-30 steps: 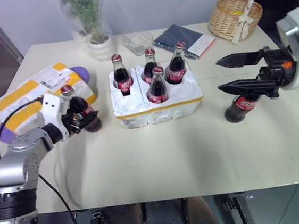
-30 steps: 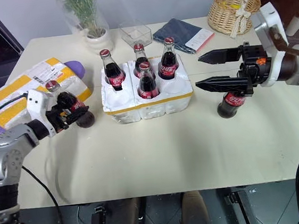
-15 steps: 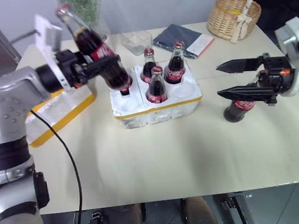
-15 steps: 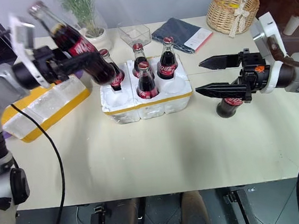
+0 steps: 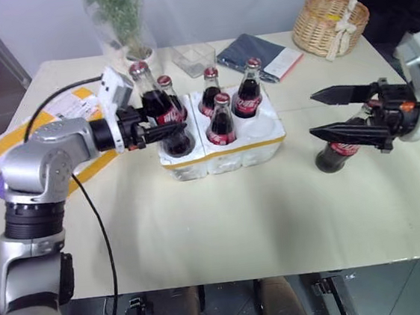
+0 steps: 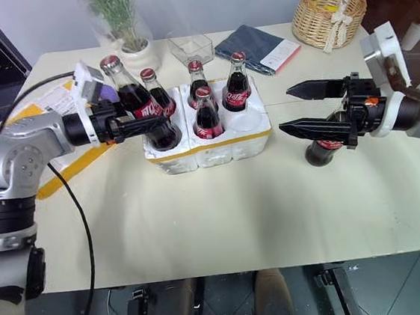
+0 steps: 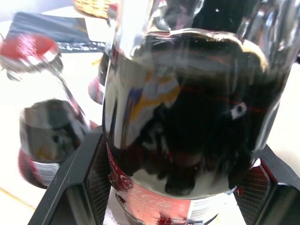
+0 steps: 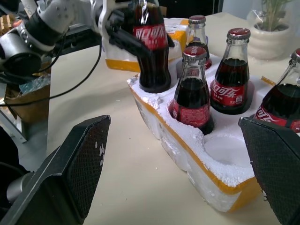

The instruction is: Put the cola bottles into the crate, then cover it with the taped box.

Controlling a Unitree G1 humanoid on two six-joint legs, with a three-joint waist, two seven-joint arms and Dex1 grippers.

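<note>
Cola bottle (image 6: 137, 105) clamped between left fingers (image 6: 133, 123), seemingly over crate (image 6: 209, 148); right fingers (image 6: 306, 126) apart.

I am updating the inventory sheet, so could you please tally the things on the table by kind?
Cola bottles: 6
Foam crate: 1
Taped box: 1
Wicker basket: 1
Potted plant: 1
Clear plastic container: 1
Dark blue booklet: 1
Total: 12
</note>
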